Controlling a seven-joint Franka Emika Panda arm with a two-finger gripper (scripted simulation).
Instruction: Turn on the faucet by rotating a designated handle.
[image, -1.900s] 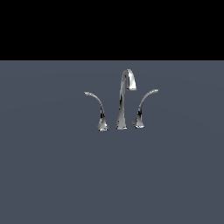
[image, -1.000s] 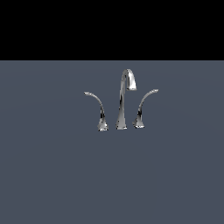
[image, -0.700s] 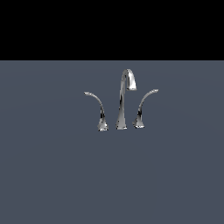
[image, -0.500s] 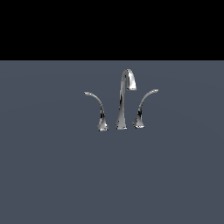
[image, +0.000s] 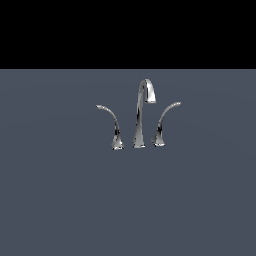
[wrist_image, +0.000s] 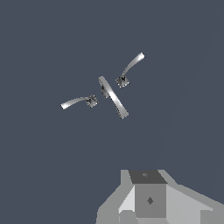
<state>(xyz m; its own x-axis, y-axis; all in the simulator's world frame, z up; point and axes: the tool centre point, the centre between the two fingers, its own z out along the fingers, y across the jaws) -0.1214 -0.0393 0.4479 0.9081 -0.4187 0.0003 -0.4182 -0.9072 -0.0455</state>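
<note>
Arm's parked way above the faucet (image: 139, 115), probably lining up on the handle (image: 165, 120); gripper (wrist_image: 148, 205) mostly cropped, can't tell its opening

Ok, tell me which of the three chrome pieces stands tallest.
The gooseneck spout in the middle. It rises well above both lever handles, the left-arching one and the right-sweeping one, and hooks over at its top.

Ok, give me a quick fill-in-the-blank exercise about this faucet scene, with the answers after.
1. The faucet has ___ chrome pieces standing in a row.
2. The tallest piece, the gooseneck spout, stands in the ___ of the row.
3. In the exterior view, one handle stands on the spout's left side, the other on its ___ side.
4. In the exterior view, the robot arm is ___.

Answers: three; middle; right; absent
</note>
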